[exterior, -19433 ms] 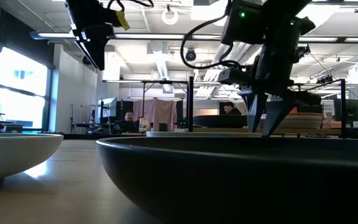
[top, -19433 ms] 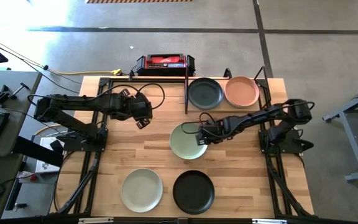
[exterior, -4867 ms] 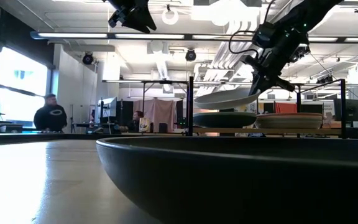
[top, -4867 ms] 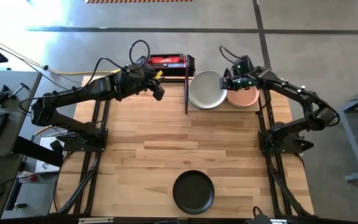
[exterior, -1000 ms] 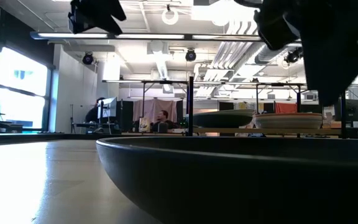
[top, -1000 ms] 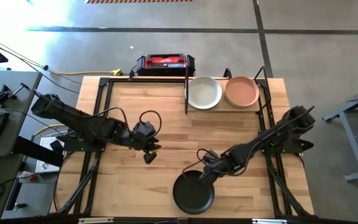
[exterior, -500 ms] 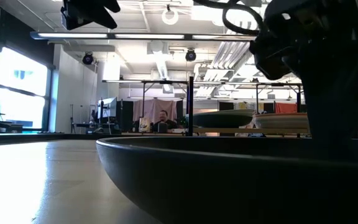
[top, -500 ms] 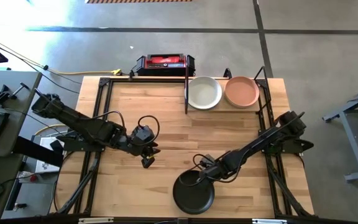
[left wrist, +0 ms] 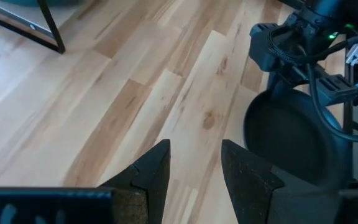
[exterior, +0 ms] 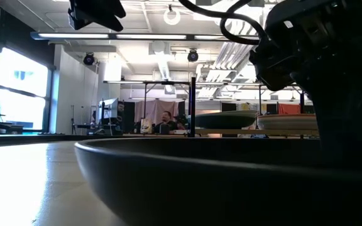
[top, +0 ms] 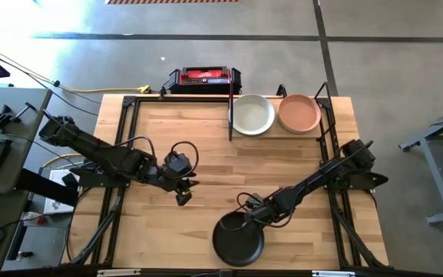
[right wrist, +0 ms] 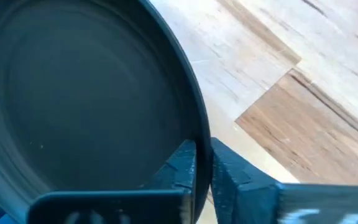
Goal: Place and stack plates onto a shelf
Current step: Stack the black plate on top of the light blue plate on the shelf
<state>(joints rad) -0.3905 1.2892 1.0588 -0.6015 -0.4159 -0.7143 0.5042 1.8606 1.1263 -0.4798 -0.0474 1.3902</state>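
A black plate (top: 237,242) lies on the wooden table near its near edge; it fills the foreground of the low view (exterior: 200,182). My right gripper (top: 246,223) is shut on its far rim. My left gripper (top: 183,198) hovers open over bare wood at the table's left middle, apart from the plate (left wrist: 291,143). The shelf (top: 279,132) stands at the far right. On its board a pale plate (top: 253,115) and a peach-pink plate (top: 299,113) lie side by side. My right gripper pinches the black plate's far rim (right wrist: 199,138), with one finger (right wrist: 180,167) inside the plate and the other (right wrist: 232,173) outside it. The fingers come from above, slanting down from the far right. The plate's underside is hidden, so whether it is lifted cannot be told.
The shelf's upright black bar (top: 230,108) stands left of the pale plate. A red and black box (top: 204,78) sits beyond the table's far edge. Black frame tubes (top: 121,154) run along the table's left and right sides. Bare wood lies between the plate and the shelf.
My right gripper has sunk toward the table's near edge onto the black plate's far rim. The plate has since shifted a little toward the table's left edge.
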